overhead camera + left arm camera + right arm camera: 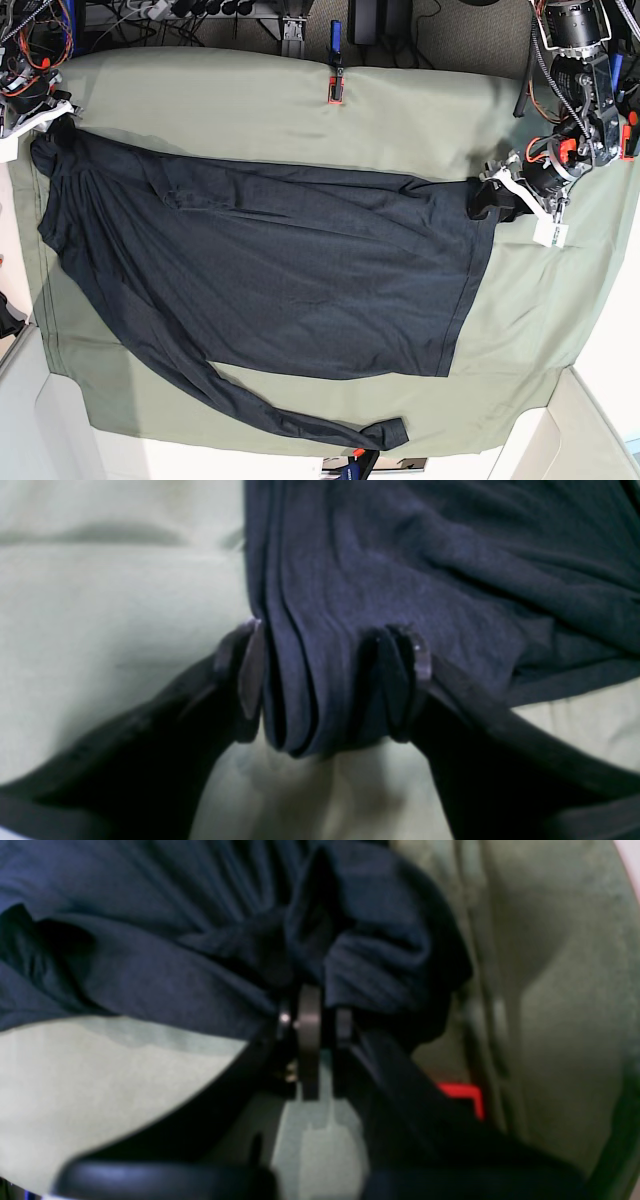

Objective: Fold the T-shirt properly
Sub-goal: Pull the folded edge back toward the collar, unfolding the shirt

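The dark T-shirt (280, 270) lies spread flat on the olive-green cloth (400, 110), with one long sleeve (300, 415) trailing toward the front edge. At its far right corner my left gripper (497, 197) sits over a bunched fold. In the left wrist view the jaws of the left gripper (332, 627) stand wide apart, and a thick folded bundle of the T-shirt (400, 570) fills the gap. My right gripper (50, 113) is at the far left corner. Up close the right gripper (325, 1000) is shut, pinching gathered fabric of the T-shirt (150, 965).
A red-and-blue clamp (336, 88) pins the cloth at the back edge, and another clamp shows at the front edge (352, 462). Cables and electronics crowd the back left (30, 40). A white tag (551, 233) hangs from the left arm. Bare cloth borders the shirt on the right.
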Motion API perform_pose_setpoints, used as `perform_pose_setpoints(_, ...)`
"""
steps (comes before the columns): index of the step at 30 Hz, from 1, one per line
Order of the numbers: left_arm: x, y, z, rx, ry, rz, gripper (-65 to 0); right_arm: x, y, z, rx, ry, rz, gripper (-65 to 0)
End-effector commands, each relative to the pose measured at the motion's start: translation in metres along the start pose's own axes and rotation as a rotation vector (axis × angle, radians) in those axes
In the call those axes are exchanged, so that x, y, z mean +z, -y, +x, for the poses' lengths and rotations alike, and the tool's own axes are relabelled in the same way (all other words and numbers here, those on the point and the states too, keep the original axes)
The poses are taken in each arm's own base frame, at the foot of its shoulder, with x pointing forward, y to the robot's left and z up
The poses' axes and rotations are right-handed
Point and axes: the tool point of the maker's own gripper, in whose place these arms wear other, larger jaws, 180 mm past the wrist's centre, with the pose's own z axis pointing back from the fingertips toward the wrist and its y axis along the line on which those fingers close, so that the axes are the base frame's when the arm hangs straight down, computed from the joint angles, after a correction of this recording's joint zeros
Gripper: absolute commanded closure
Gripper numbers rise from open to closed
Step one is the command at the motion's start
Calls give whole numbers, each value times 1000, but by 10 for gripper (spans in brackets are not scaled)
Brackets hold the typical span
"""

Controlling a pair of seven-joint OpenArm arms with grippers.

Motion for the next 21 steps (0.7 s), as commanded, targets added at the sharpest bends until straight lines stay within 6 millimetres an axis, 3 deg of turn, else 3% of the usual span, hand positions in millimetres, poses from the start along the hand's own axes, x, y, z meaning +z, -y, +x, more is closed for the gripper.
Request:
perform_pose_setpoints(1,1,-2,-5,-42,-46,14,-262,5,3,12,26,29,-8,0)
perform_pose_setpoints(3,0,-4,-16,-78,-100,31,-62,5,3,13,26,34,-9,0)
perform_pose_setpoints(4,0,-5,-22,-86,-135,39,0,5,3,13,26,37,-8,0)
perform_pose_setpoints(7,10,-10,-20,-104,-162,32,0,5,3,14,27,43,-9,0)
perform_pose_setpoints(14,64,-43,21,-206,-111,138,0,5,3,15,26,45,-8,0)
perform_pose_setpoints(21,97,-44,4,-355,-219,167,0,5,2,14,31,38,-6,0)
